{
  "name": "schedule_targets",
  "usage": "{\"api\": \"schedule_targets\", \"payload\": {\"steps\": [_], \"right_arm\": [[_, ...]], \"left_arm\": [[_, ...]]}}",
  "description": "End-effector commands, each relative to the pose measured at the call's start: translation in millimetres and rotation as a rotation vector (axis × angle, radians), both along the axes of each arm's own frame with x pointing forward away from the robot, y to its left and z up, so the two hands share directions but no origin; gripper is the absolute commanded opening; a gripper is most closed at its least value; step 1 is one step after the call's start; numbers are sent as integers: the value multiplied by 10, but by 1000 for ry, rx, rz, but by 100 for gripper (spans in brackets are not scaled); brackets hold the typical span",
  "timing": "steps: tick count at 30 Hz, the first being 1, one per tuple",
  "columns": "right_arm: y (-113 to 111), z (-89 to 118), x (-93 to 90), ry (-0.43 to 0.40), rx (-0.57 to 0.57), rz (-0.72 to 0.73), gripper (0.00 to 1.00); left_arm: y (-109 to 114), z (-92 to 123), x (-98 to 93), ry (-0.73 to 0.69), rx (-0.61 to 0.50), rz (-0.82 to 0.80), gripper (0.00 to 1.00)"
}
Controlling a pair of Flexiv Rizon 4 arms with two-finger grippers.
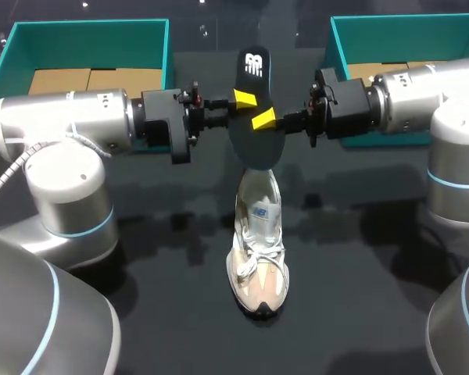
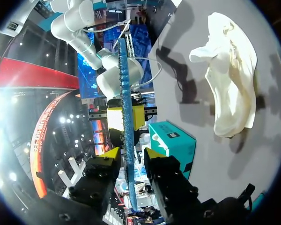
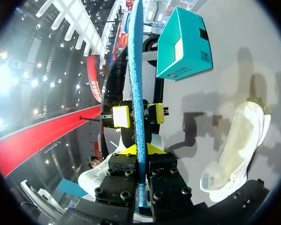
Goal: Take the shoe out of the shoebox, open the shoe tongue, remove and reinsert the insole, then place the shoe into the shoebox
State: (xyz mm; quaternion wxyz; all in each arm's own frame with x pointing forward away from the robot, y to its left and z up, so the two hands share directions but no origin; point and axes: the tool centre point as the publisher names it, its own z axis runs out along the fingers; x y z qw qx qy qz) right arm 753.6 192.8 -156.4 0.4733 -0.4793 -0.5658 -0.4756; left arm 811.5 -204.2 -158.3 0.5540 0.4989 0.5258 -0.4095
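Above the middle of the bench (image 1: 359, 305), the insole (image 1: 254, 144) hangs between the two arms. It is a thin, flat, bendy-looking slab, black on its printed face and blue on the other, and its long axis runs from the far side down toward me. The right tool (image 1: 264, 119) is clamped on one long edge. The left tool (image 1: 238, 101) brackets the opposite edge with a narrow gap and seems not to pinch it. Just under the insole's lower end lies the shoe (image 1: 258, 250), a pale cream trainer with white laces, upright on its sole. Its toe points toward me and its heel opening is farthest away, so the two long axes line up. Reinsertion looks like a downward, forward slide, with both arms about equally near. Two teal box halves (image 1: 340, 47) lined with cardboard sit at the far corners, well apart from the shoe.
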Motion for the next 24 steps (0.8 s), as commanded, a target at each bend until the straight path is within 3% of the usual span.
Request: {"api": "schedule_targets", "payload": {"steps": [1, 7, 21, 24], "right_arm": [[-65, -26, -18, -3, 5, -4, 0], [-141, -134, 16, 26, -8, -32, 0], [-147, -161, 20, 42, 2, -44, 0], [-143, -162, 49, 3, 2, -35, 0]], "left_arm": [[235, 20, -135, 47, 56, 22, 100], [551, -59, -227, 68, 152, 78, 100], [551, -59, -227, 68, 152, 78, 100], [567, -89, -257, 146, 209, 119, 100]]}}
